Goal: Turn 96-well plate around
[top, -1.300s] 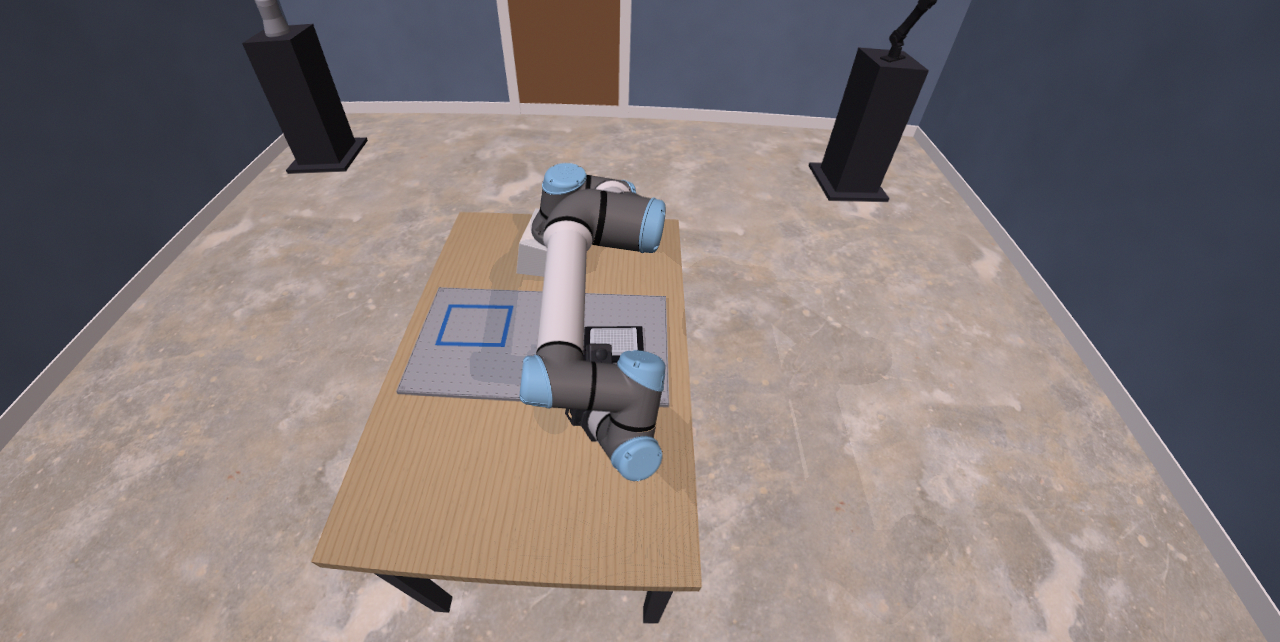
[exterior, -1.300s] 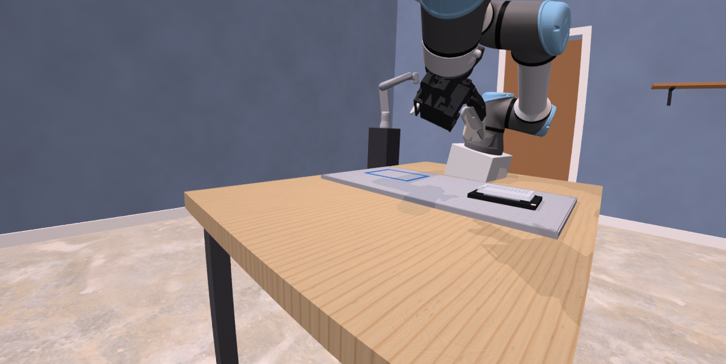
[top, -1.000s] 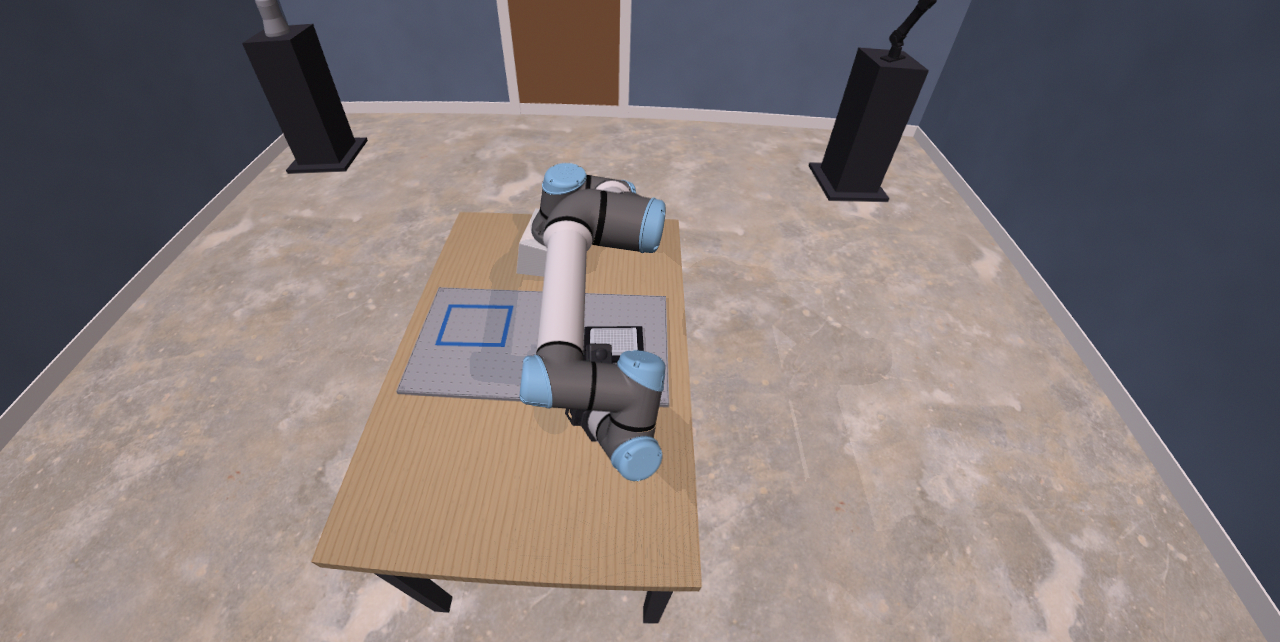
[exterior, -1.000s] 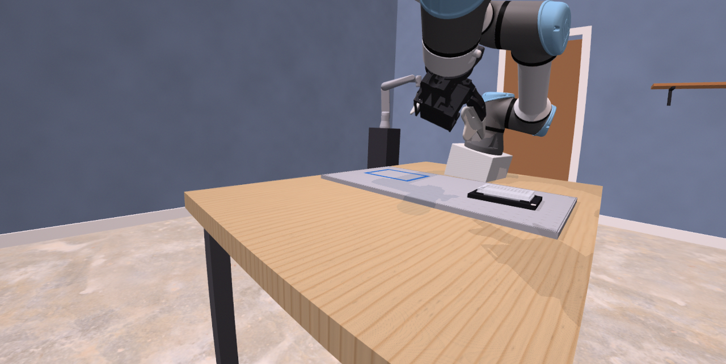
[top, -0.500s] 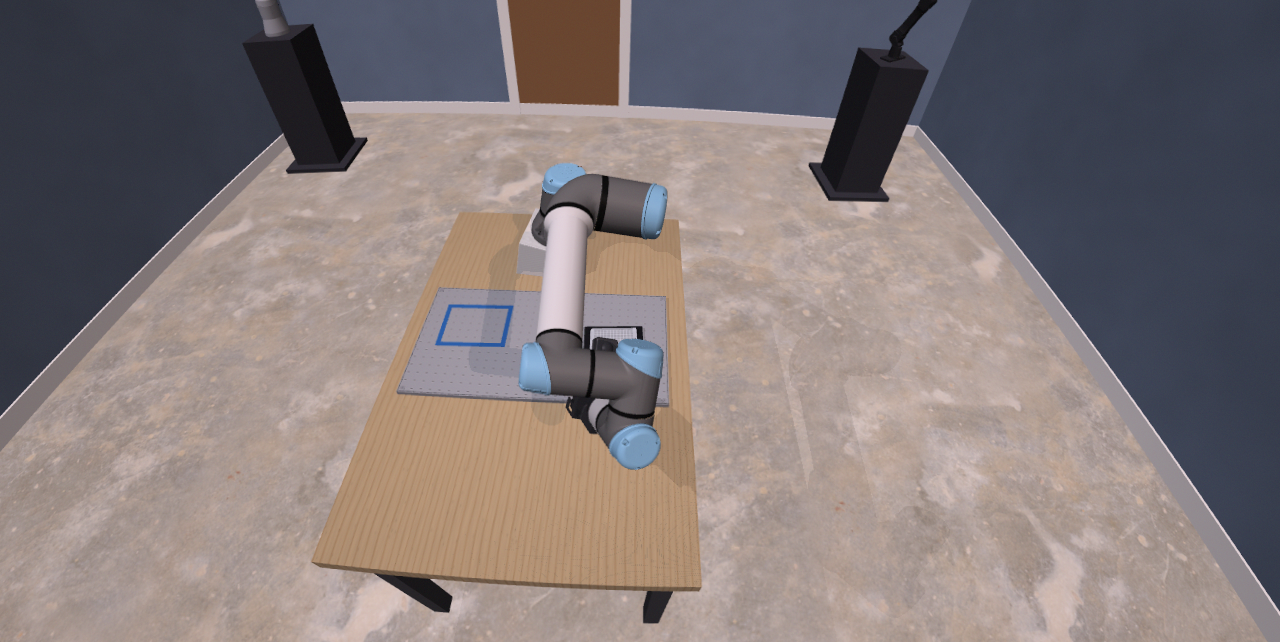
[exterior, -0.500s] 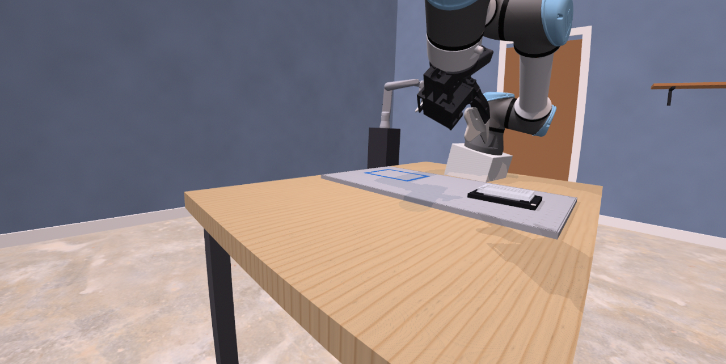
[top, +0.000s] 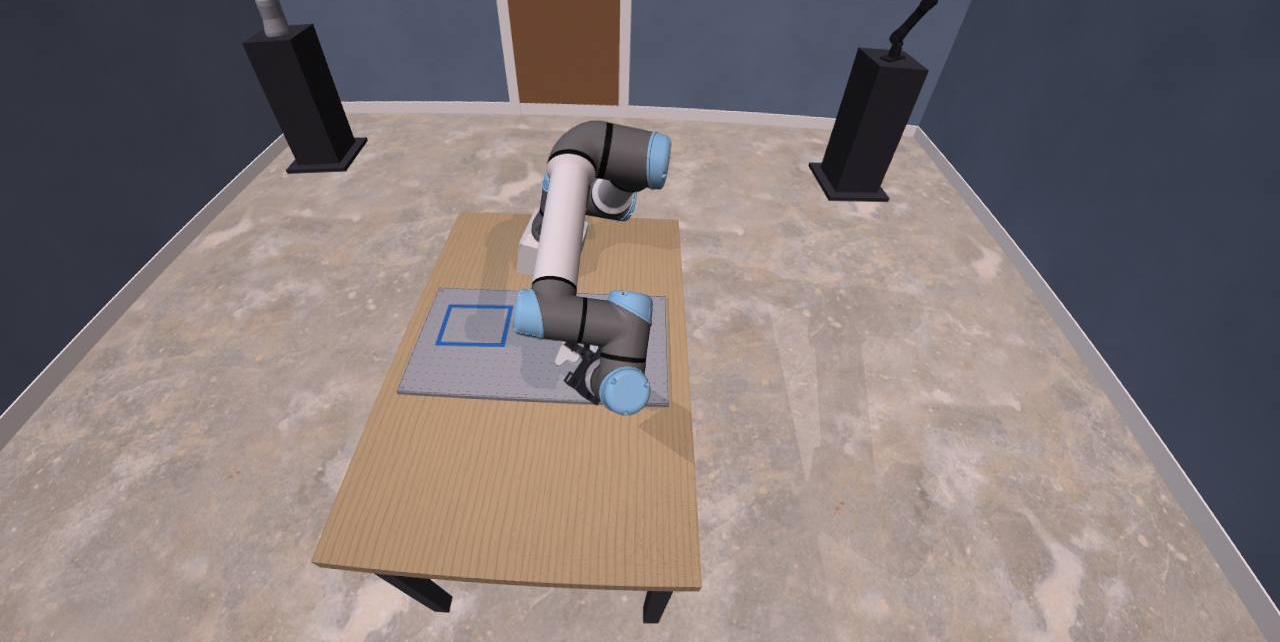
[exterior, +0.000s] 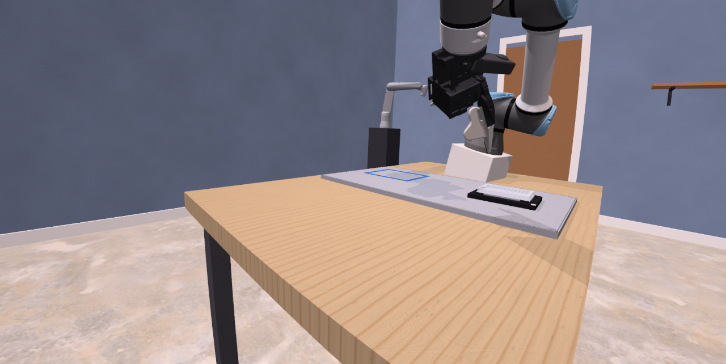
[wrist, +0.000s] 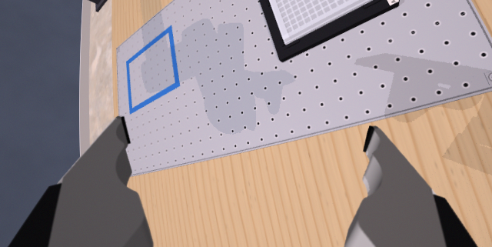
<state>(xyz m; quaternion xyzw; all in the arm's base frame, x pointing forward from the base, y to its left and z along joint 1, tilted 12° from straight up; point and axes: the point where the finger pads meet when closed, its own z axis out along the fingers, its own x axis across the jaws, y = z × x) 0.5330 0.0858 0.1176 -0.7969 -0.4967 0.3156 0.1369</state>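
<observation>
The clear 96-well plate (exterior: 505,191) (wrist: 320,1) lies flat in the black nest N1 (exterior: 499,200) (wrist: 330,35) on the right part of the grey perforated board (top: 447,369) (exterior: 446,194) (wrist: 346,85). A small white A1 tag (wrist: 392,0) marks one nest corner. My gripper (exterior: 482,140) (wrist: 247,123) is open and empty. It hangs high above the board, tilted, its fingers spread over the board's near edge, well short of the plate. In the top view the arm hides the plate.
A blue outlined rectangle (top: 479,307) (exterior: 383,176) (wrist: 174,56) is marked on the left part of the board. The arm's white base block (top: 528,235) (exterior: 477,164) stands behind the board. The wooden table (top: 510,477) (exterior: 380,260) extends in front.
</observation>
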